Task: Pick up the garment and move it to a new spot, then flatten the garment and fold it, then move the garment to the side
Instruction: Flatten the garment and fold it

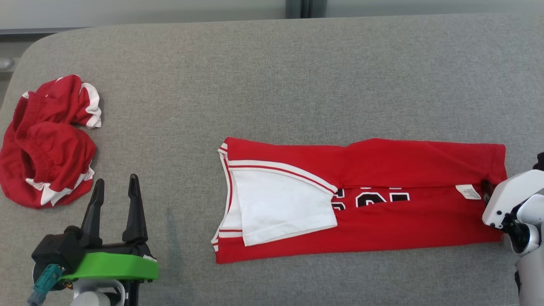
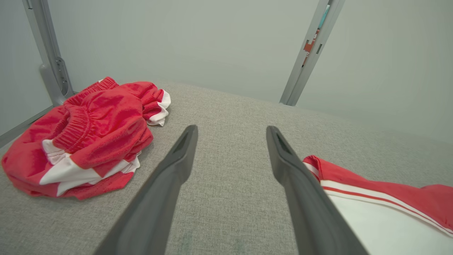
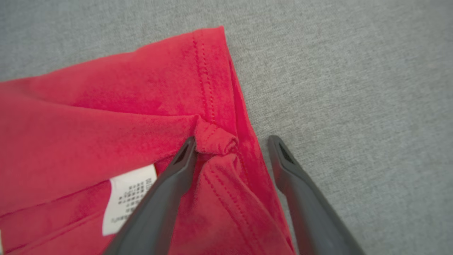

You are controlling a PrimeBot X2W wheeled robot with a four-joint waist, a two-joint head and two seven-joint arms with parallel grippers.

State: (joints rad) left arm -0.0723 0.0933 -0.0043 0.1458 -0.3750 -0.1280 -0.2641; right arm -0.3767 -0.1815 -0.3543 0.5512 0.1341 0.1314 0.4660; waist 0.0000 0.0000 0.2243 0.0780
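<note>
Grey fabric table [image 1: 272,85] | red jersey [image 1: 403,165]: limp, light, pinch hem near right edge | left gripper [image 1: 116,180], right gripper [image 3: 230,141]: spread, nothing held

Grey fabric surface [image 1: 272,76] bears a folded red jersey [image 1: 403,221] and crumpled shorts [image 1: 55,148].

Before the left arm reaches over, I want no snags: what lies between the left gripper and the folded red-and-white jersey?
Nothing but bare grey woven surface between the left gripper and the jersey, as the head view shows.
</note>
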